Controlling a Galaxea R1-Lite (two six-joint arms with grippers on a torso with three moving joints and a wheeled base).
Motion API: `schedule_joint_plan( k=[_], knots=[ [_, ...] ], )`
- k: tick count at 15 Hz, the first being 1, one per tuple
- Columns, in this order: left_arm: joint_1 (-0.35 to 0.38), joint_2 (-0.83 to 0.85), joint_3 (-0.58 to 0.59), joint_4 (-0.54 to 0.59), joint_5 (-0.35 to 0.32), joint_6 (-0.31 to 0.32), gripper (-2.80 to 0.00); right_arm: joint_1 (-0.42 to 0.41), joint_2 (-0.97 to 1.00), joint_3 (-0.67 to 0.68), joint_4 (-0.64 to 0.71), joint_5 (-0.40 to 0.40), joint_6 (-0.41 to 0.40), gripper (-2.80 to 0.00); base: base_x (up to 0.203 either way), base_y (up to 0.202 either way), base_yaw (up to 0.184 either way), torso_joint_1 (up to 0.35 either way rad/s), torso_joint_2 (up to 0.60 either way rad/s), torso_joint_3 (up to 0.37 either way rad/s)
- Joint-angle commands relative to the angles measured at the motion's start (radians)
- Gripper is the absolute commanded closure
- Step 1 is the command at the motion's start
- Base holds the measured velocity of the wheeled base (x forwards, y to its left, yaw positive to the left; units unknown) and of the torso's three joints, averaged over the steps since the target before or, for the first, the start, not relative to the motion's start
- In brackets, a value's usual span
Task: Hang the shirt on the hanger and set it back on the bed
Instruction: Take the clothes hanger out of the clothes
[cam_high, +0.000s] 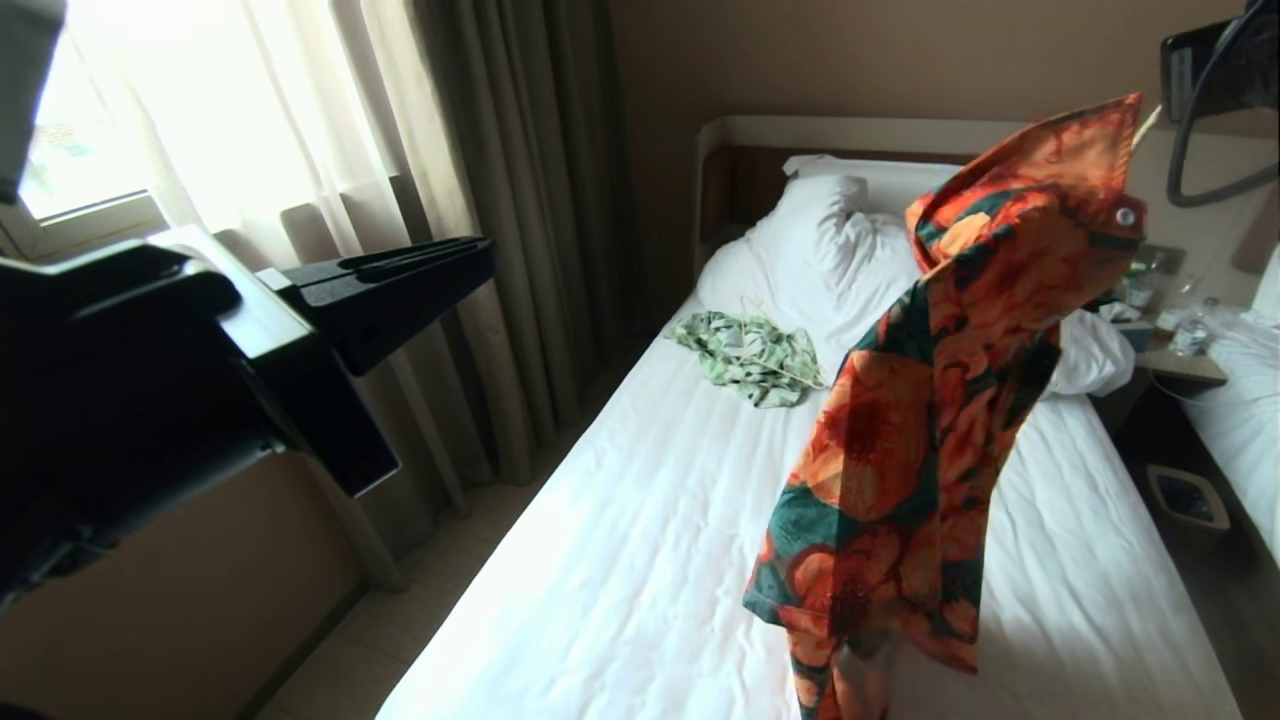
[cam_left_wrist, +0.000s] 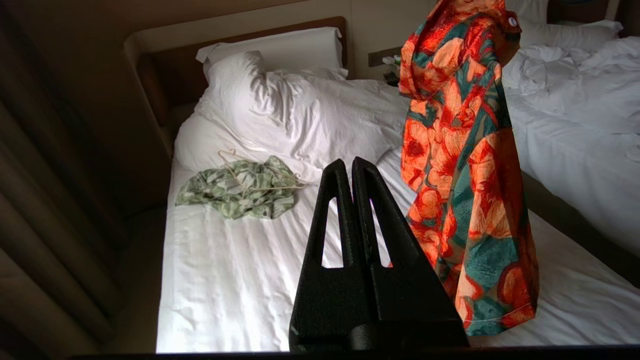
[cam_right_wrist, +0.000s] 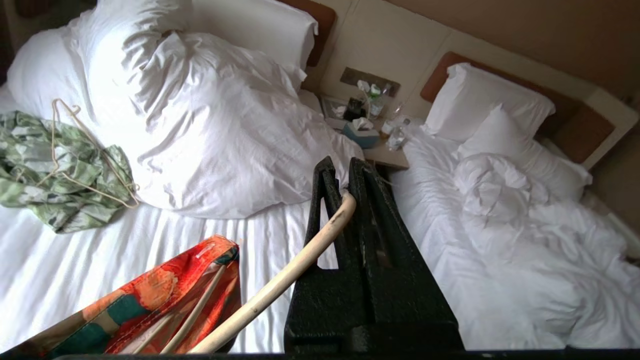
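Right gripper (cam_right_wrist: 344, 172) is clamped on the hanger (cam_right_wrist: 280, 282), fingers pinched together around the cream rod near its curved end; in the head view the claw itself sits partly in frame at the upper right, only a sliver of the hanger tip pokes out above the fabric. The shirt (cam_high: 930, 420) hangs from that hanger, raised above the bed (cam_high: 620, 560), draped down in one long fold, orange flowers on dark green, one white button visible near the top; whether its lower edge touches the sheet can't be told. Right wrist view shows the hanger's thin bars running inside the shirt's top opening, so the fabric is on the hanger at that end at least. Left gripper (cam_left_wrist: 352, 167) is closed, fingers together, holding nothing; it hovers at the left side of the bed, pointing about level, apart from the shirt. On the sheet near the bunched duvet (cam_high: 830, 240) lies a pale green-and-white shirt (cam_high: 750, 358), crumpled, with a second thin hanger (cam_right_wrist: 80, 150) lying on it. Nightstand (cam_high: 1180, 360) with bottles stands between this bed and the second bed (cam_high: 1245, 400) on the right. Curtains (cam_high: 500, 150) and window on the left.
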Motion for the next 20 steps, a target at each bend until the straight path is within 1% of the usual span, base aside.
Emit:
schedule_joint_plan(
  k=[1, 6, 8, 9, 11, 12, 13, 15, 16, 18, 20],
  knots=[
    [0.000, 0.002, 0.000, -0.003, 0.001, 0.001, 0.00, 0.014, -0.032, 0.038, 0.001, -0.002, 0.103, 0.00, 0.000, 0.000, 0.000, 0.000, 0.00, 0.000],
    [-0.003, 0.008, -0.006, -0.003, 0.001, 0.001, 0.00, 0.063, -0.038, 0.101, 0.052, 0.000, 0.471, 0.00, 0.000, 0.000, 0.000, 0.000, 0.00, 0.000],
    [-0.004, 0.005, -0.005, -0.003, -0.002, 0.001, 0.00, 0.062, -0.054, 0.121, 0.143, 0.002, 0.640, 0.00, 0.000, 0.000, 0.000, 0.000, 0.00, 0.000],
    [-0.004, 0.005, -0.006, -0.003, -0.002, 0.001, 0.00, 0.060, -0.059, 0.127, 0.202, 0.003, 0.700, 0.00, 0.000, 0.000, 0.000, 0.000, 0.00, 0.000],
    [-0.004, 0.005, -0.005, -0.003, -0.002, 0.001, 0.00, 0.044, -0.075, 0.146, 0.361, 0.000, 0.715, 0.00, 0.000, 0.000, 0.000, 0.000, 0.00, 0.000],
    [-0.004, 0.002, -0.002, -0.003, -0.002, 0.001, 0.00, 0.024, -0.096, 0.150, 0.411, -0.002, 0.715, 0.00, 0.000, 0.000, 0.000, 0.000, 0.00, 0.000],
    [-0.003, 0.002, -0.002, -0.003, -0.002, 0.001, 0.00, -0.001, -0.108, 0.152, 0.420, -0.004, 0.702, 0.00, 0.000, 0.000, 0.000, 0.000, 0.00, 0.000],
    [-0.004, 0.002, 0.002, -0.003, -0.002, 0.000, 0.00, -0.039, -0.124, 0.152, 0.424, -0.005, 0.643, 0.00, 0.000, 0.000, 0.000, 0.000, 0.00, 0.000],
    [-0.004, 0.003, 0.003, -0.003, -0.002, 0.000, 0.00, -0.043, -0.130, 0.151, 0.423, -0.005, 0.625, 0.00, 0.000, 0.000, 0.000, 0.000, 0.00, 0.000],
    [-0.004, 0.002, 0.003, -0.003, -0.002, 0.001, 0.00, -0.065, -0.137, 0.130, 0.417, -0.006, 0.551, 0.00, 0.000, 0.000, 0.000, 0.000, 0.00, 0.000],
    [-0.008, 0.006, -0.003, -0.003, -0.002, 0.006, 0.00, -0.068, -0.139, 0.105, 0.409, -0.006, 0.505, 0.00, 0.000, 0.000, 0.000, 0.000, 0.00, 0.000]
  ],
)
